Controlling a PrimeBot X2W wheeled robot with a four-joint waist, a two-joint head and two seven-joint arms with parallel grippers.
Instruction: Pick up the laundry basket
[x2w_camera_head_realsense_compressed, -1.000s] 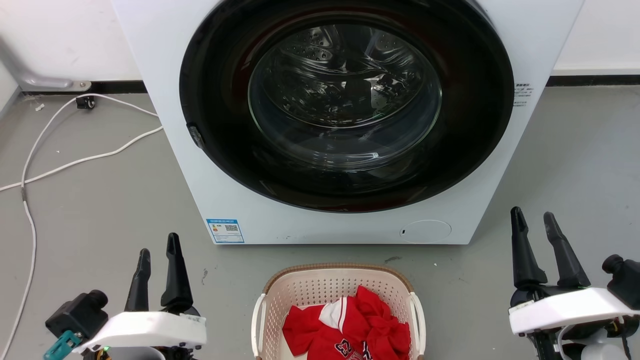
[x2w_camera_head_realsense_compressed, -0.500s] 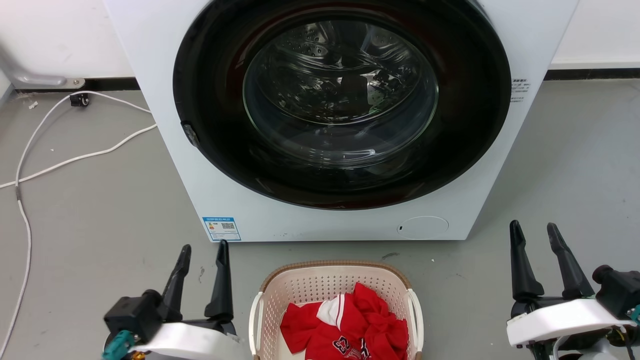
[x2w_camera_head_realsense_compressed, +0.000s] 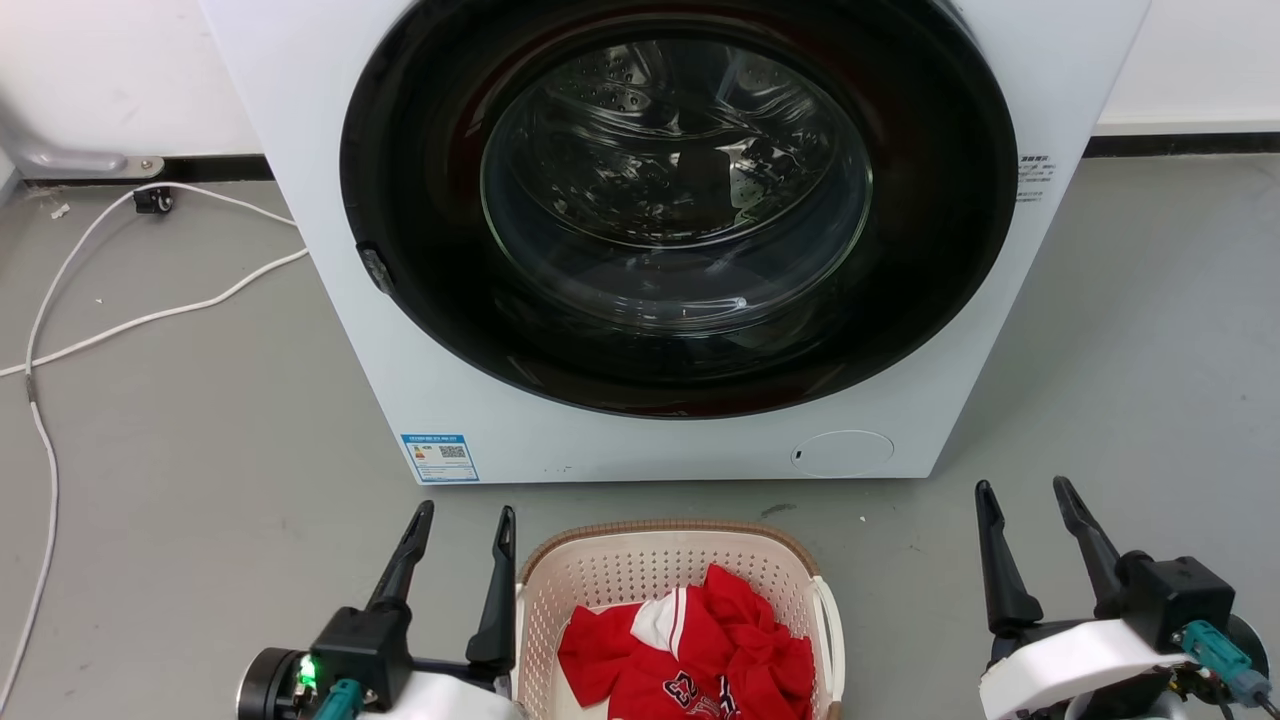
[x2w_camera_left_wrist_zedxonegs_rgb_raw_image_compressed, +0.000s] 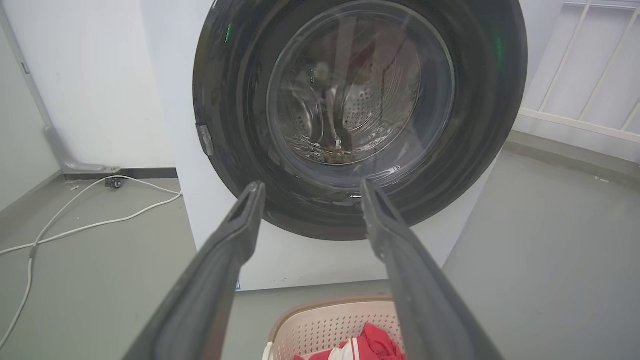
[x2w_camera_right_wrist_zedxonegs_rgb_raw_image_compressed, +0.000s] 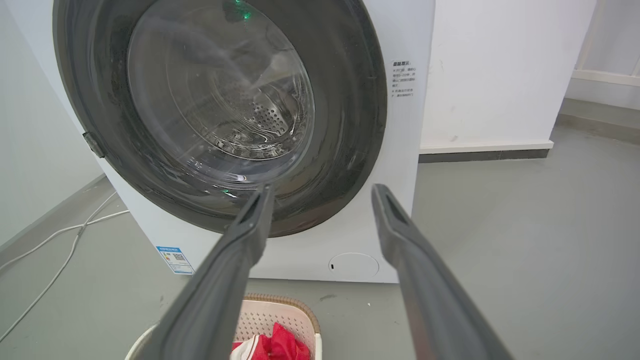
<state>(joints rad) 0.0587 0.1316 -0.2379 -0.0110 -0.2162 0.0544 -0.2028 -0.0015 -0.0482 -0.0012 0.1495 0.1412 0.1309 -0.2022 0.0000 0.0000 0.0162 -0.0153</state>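
The washer (x2w_camera_head_realsense_compressed: 660, 250) looms at the back, and on the floor just before it sits the laundry basket (x2w_camera_head_realsense_compressed: 610, 575) with red clothing (x2w_camera_head_realsense_compressed: 700, 650) inside. It is neither gripped nor lifted, so the whole pick-up is left to do. The left gripper (x2w_camera_head_realsense_compressed: 466, 510), fingers apart and empty, stands just beside the basket's left rim — perhaps brushing it, the angle is too poor to say — while the right gripper (x2w_camera_head_realsense_compressed: 1022, 485), likewise spread and empty, hangs well apart from the right handle.
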